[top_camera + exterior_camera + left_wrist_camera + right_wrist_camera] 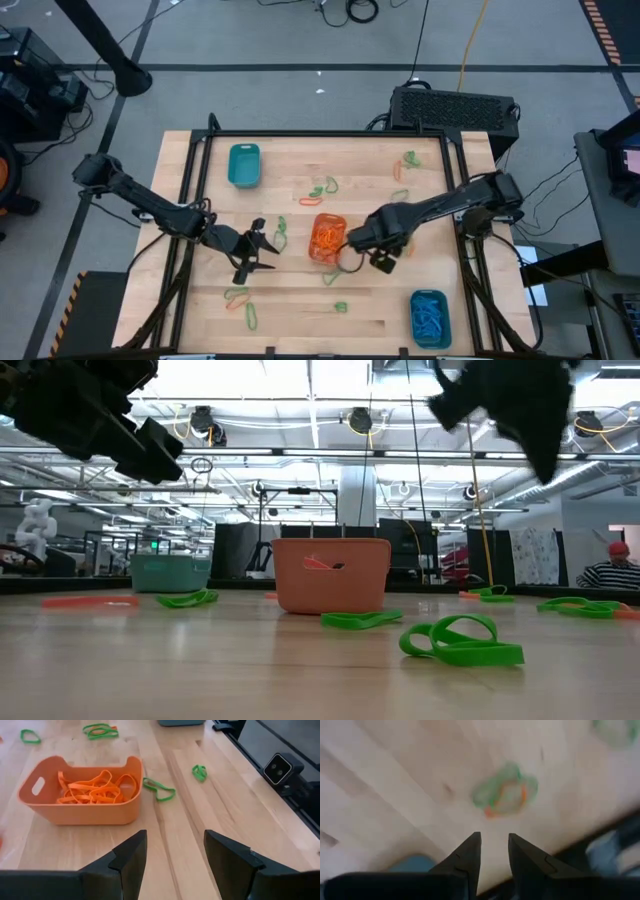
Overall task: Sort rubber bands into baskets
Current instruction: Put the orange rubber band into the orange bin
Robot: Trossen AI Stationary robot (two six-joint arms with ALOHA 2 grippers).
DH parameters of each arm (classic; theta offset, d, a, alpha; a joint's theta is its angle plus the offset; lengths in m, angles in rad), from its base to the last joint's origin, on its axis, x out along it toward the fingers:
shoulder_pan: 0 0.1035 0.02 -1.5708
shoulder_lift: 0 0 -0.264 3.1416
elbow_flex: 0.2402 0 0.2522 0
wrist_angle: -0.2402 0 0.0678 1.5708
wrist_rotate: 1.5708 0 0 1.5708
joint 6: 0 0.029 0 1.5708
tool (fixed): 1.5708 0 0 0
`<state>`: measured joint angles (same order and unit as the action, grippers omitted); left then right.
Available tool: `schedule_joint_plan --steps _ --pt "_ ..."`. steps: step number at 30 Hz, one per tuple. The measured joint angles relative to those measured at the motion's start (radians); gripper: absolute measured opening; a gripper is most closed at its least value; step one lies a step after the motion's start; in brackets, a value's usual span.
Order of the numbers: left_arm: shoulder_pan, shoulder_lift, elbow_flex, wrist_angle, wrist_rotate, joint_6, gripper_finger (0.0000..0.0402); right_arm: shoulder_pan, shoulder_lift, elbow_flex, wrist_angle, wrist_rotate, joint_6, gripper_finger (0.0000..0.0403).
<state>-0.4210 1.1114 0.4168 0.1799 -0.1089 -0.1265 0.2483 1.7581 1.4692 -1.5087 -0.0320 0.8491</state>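
Beside the orange basket (pixel 327 238) heaped with orange rubber bands (pixel 90 787), the right gripper (pixel 494 851) hangs slightly parted and empty, best retargeting a stray band squarely while the left gripper (pixel 175 851) waits spread wide.

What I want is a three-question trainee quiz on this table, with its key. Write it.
1. True or false: the orange basket holds blue bands.
2. Fill in: the corner basket on the right arm's side holds ___ bands.
3. The left claw is: A open and empty; B shut on a band; C inside a basket.
Key: 1 false; 2 blue; 3 A.
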Motion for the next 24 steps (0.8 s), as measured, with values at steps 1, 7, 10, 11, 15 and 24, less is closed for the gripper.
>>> schedule_joint_plan --steps 1,7,10,11,15,24 --pt "0.000 0.000 0.000 0.001 0.000 0.000 0.0203 -0.005 -0.028 -0.048 0.025 -0.029 0.056 0.0091" --pt "0.000 0.000 0.000 0.000 0.004 0.000 0.0203 -0.010 -0.204 -0.364 0.317 -0.132 0.232 0.0091" --pt "0.000 0.000 0.000 0.001 0.004 0.000 0.0203 -0.011 -0.281 -0.483 0.418 -0.135 0.292 0.0091" --pt "0.000 0.000 0.000 0.001 0.004 0.000 0.0203 -0.012 -0.300 -0.516 0.450 -0.133 0.310 0.0091" --pt "0.000 0.000 0.000 0.001 0.003 0.000 0.0203 -0.012 -0.349 -0.621 0.532 -0.127 0.368 0.0091" --pt "0.000 0.001 0.000 -0.002 0.001 0.001 0.0203 -0.011 -0.346 -0.726 0.655 -0.127 0.383 0.0091"
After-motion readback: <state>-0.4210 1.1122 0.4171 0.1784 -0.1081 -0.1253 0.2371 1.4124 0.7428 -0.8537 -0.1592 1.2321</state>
